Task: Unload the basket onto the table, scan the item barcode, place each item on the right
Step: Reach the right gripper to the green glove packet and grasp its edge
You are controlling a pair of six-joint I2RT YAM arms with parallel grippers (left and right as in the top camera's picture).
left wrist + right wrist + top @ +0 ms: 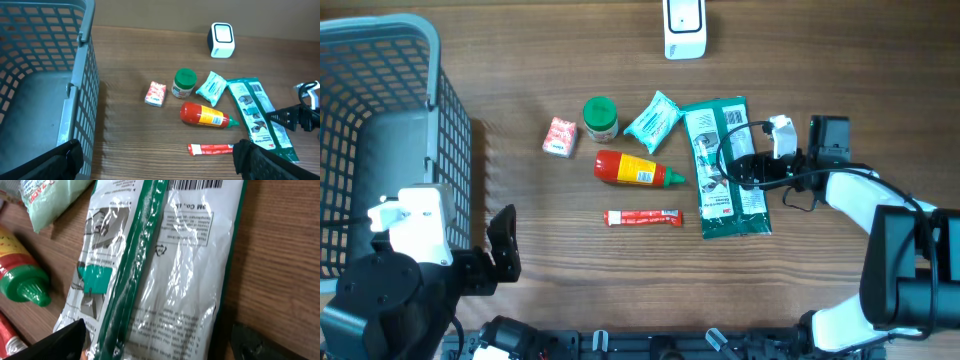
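— Green-and-white packet point(165, 265): lying where?
— Lying flat on the wooden table point(280, 255), straight beneath the right claw point(161, 345), barcode end reaching forward beyond the fingertips.
— Being gripped?
— Not being gripped. Standing released, fingers spreading wide, one hanging at each long edge of the packet. Touching it or merely hovering: cannot tell.
— Spotting anything nearby?
— Spotting a red sauce bottle point(15, 265) just left of that claw, green cap pointing toward the packet.
— And checking the left claw point(160, 162)?
— Gaping wide too, holding nothing, hanging high with the grey basket point(80, 100) close on its left. Seeing the white scanner point(222, 39) standing well ahead and rightward of it, apart from the packet.
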